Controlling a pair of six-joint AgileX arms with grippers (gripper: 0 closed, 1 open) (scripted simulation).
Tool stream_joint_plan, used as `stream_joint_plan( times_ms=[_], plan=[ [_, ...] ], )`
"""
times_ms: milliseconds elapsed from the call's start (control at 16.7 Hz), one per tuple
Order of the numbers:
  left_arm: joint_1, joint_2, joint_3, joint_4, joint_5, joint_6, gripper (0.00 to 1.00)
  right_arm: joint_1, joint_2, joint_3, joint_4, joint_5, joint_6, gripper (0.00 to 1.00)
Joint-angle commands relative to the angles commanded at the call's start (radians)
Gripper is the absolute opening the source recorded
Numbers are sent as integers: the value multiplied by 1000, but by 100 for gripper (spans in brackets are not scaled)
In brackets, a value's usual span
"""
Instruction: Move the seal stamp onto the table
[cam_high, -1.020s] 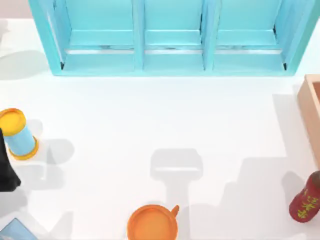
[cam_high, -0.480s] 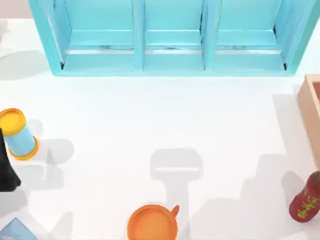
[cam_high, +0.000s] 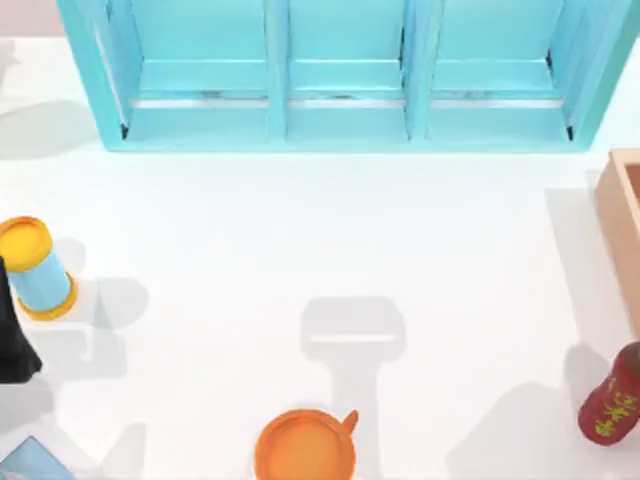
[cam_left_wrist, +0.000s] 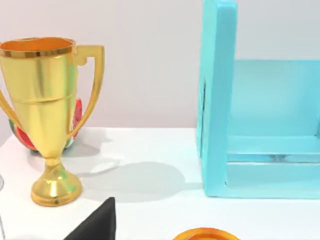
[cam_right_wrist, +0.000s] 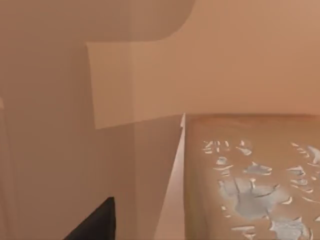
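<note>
Here, the right gripper is low inside the wooden box; whether it is open or closed can't be told. The seal stamp lies just beside it on the box floor, not yet on the tabletop. Best approach: centre over the block, clamp its flat sides, lift clear of the walls. The left arm is parked at the left edge.

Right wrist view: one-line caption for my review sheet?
Close above the seal stamp, which sits inside the tan wooden box.

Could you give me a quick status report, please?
Right gripper inside wooden box, near seal stamp. Stamp not yet on table. Left arm parked at table's left.
</note>
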Motion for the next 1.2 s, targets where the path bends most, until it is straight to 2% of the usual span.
stream_joint_plan(
  times_ms=[240, 1020, 1200],
  plan=[
    [0, 0, 0, 0, 0, 0, 100, 0, 0, -1, 1, 0, 0, 100],
    [0, 0, 0, 0, 0, 0, 100, 0, 0, -1, 1, 0, 0, 2],
    [0, 0, 0, 0, 0, 0, 100, 0, 0, -1, 1, 0, 0, 0]
  ],
)
